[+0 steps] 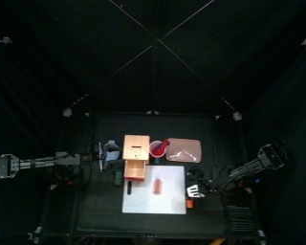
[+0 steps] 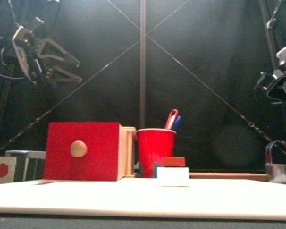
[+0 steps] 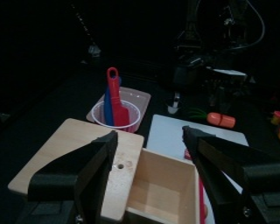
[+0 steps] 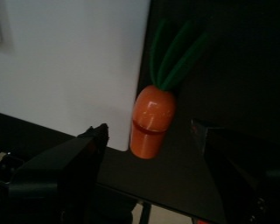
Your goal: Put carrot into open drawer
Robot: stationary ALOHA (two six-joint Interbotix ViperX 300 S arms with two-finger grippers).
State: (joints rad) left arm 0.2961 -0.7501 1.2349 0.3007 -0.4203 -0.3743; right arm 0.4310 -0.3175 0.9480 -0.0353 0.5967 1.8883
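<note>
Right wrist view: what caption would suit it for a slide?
Open claw hovering over an orange carrot with green leaves on the dark table.

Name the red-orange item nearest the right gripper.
The green-topped carrot, between the open jaws of the right gripper; the reddish bar lies on the white mat.

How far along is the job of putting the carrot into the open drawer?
Done: the drawer stands open and looks empty. In hand: nothing; the right pincer is open, facing the carrot, which lies on the table. The left pincer hovers open to the left of the drawer. Left: grasp, carry, drop.
</note>
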